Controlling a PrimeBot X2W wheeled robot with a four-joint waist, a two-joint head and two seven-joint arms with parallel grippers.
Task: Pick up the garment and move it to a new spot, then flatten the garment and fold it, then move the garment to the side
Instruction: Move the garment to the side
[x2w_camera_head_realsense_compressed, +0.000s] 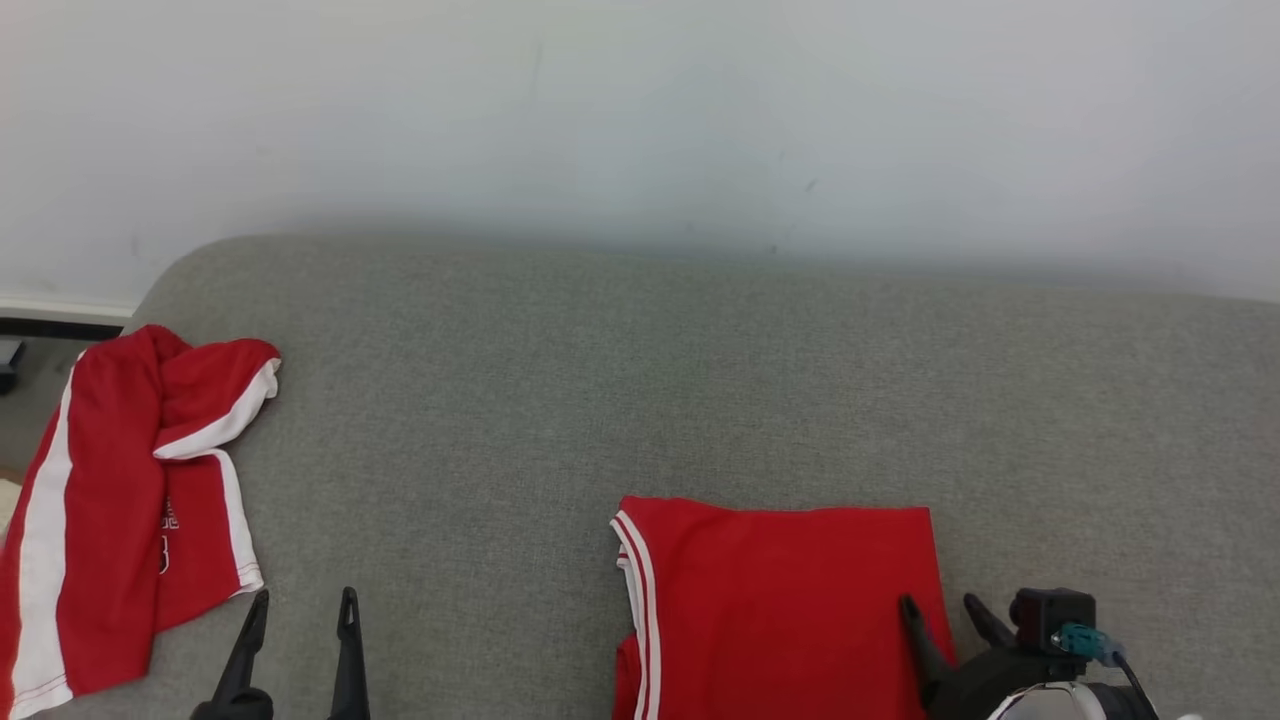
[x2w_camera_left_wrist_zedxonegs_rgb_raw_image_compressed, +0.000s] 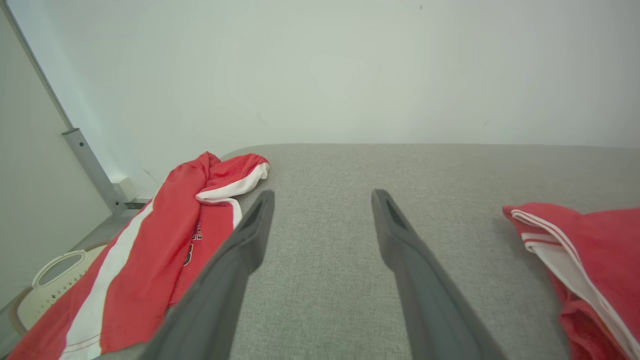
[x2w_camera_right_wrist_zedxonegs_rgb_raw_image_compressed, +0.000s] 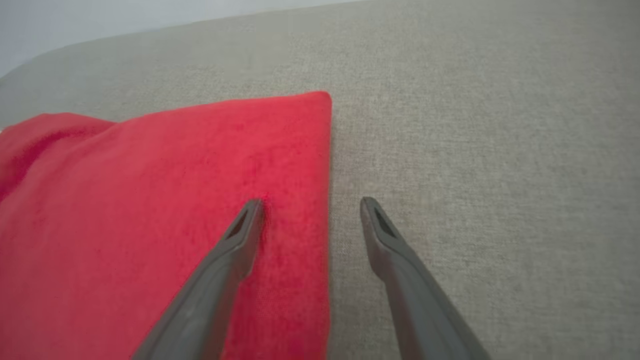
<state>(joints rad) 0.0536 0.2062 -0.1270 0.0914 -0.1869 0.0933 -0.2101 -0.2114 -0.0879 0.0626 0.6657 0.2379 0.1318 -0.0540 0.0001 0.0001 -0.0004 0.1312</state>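
Both claws sit nearest, open wide and holding nothing: the left gripper (x2w_camera_head_realsense_compressed: 305, 594) over the grey cushion (x2w_camera_head_realsense_compressed: 600, 380), the right gripper (x2w_camera_head_realsense_compressed: 938, 600) across the right edge of the folded red garment (x2w_camera_head_realsense_compressed: 780, 590). The garment lies near right, striped edge pointing left, near end cut off. The left wrist view shows a second red garment (x2w_camera_left_wrist_zedxonegs_rgb_raw_image_compressed: 165, 235) and a white basket (x2w_camera_left_wrist_zedxonegs_rgb_raw_image_compressed: 55, 280) on the left, its inside hidden. In the right wrist view one finger is over the cloth and one over the cushion.
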